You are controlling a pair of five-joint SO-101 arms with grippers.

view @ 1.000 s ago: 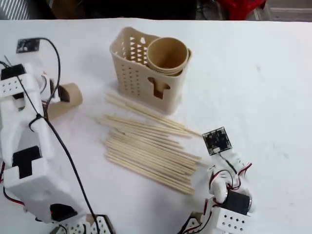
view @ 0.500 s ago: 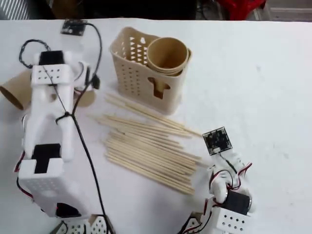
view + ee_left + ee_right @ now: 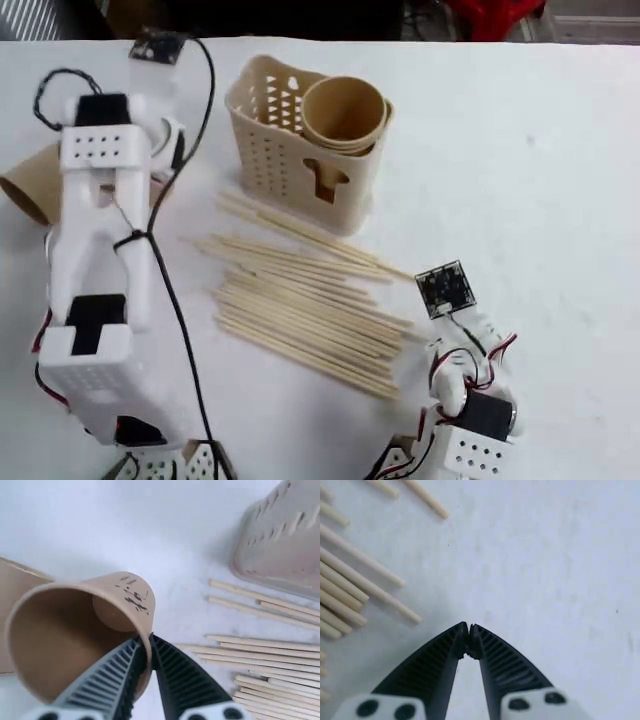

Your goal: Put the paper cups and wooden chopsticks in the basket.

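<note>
Pinching hold: the left gripper [image 3: 149, 639] has its jaws pressed onto the rim wall of a paper cup [image 3: 75, 625], one jaw inside the mouth and one outside. That suits a thin wall that would buckle if squeezed across.
Cup position: it is tilted, mouth toward the wrist camera, and seems raised off the table [image 3: 540, 180]. It is near the basket [image 3: 290, 150] but not over it.
Loose cup: the loose cup [image 3: 28, 185] lies on its side just beside the held one, probably next in line.
Basket: it stands upright with nested cups [image 3: 343, 112] stacked at one end, so the next cup would likely go into that stack.
Chopsticks: the chopsticks [image 3: 310, 300] lie fanned on the table in front of the basket, with none visibly inside it.
Right gripper: the right gripper [image 3: 469, 640] has its jaws pressed together on nothing, low over bare table beside the chopstick ends, and looks parked clear.
</note>
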